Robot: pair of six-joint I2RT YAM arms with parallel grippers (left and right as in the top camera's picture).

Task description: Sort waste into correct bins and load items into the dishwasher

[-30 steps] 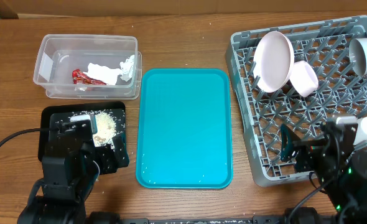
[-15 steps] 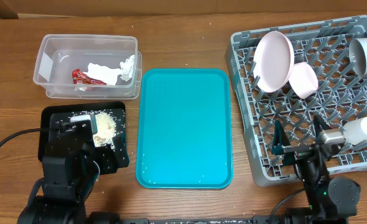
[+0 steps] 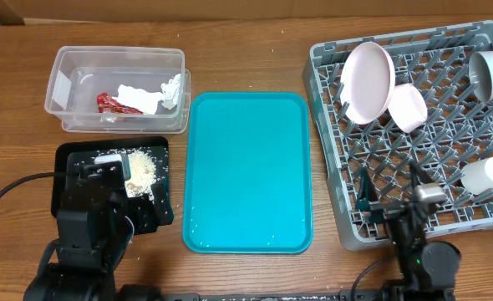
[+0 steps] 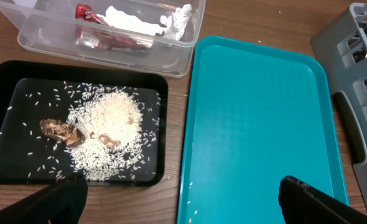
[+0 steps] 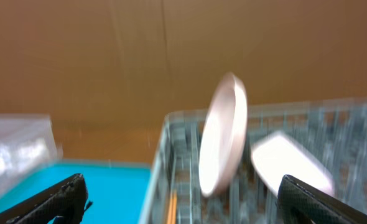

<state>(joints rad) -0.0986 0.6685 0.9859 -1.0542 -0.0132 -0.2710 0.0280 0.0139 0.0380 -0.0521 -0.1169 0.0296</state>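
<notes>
Overhead shows a brown wooden tabletop (image 3: 246, 50). At 10 o'clock a clear rectangular plastic tub (image 3: 119, 51) holds a crumpled red wrapper (image 3: 108, 103) and crumpled white tissue (image 3: 146, 95). At 8 o'clock a shallow black rectangular plastic tray (image 3: 69, 157) carries loose white rice grains (image 3: 142, 167). A teal rectangular serving tray (image 3: 246, 167) lies at centre, and a large square grey plastic dish rack (image 3: 323, 142) fills 3 o'clock. In it a large white round plate (image 3: 368, 81) stands on edge, with a smaller whitish bowl (image 3: 408, 107) touching it. A pale grey-green bowl (image 3: 490, 73) sits at the rack's 1 o'clock corner, and a small white cup (image 3: 486, 174) lies at its 4 o'clock side.

The left arm sits at 7 o'clock over the black tray's near end. The right claw (image 3: 388, 186) hovers over the rack's 7 o'clock corner, spread wide and empty.

The left wrist view shows the left claw (image 4: 183, 185) wide open, gripping nothing. It also shows a small brown food scrap (image 4: 59, 129) at the rice pile's 9 o'clock, which overhead does not resolve. The right wrist view, blurred, looks across the rack at the plate edge-on against a plain brown backdrop.
</notes>
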